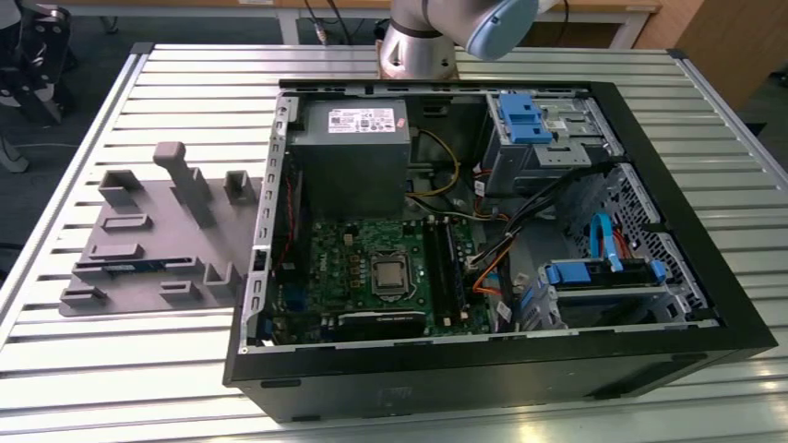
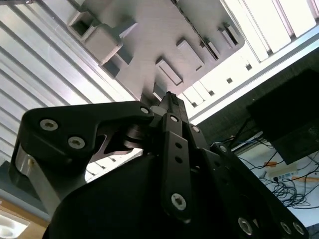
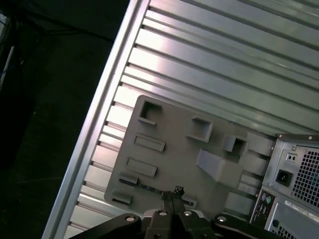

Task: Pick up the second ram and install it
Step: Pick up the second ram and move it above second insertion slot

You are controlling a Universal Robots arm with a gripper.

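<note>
While the black two-fingered gripper hangs over the grey plastic parts tray, the thin blue ram stick sits on edge in one of the tray's slots.
From where I stand the gripper's fingers look drawn together, with nothing held between them. In the first wrist view their tips line up over the stick's middle, clear above it. The tray lies on the ribbed aluminium table, just beside the open black computer case, on the exterior view's left.
</note>
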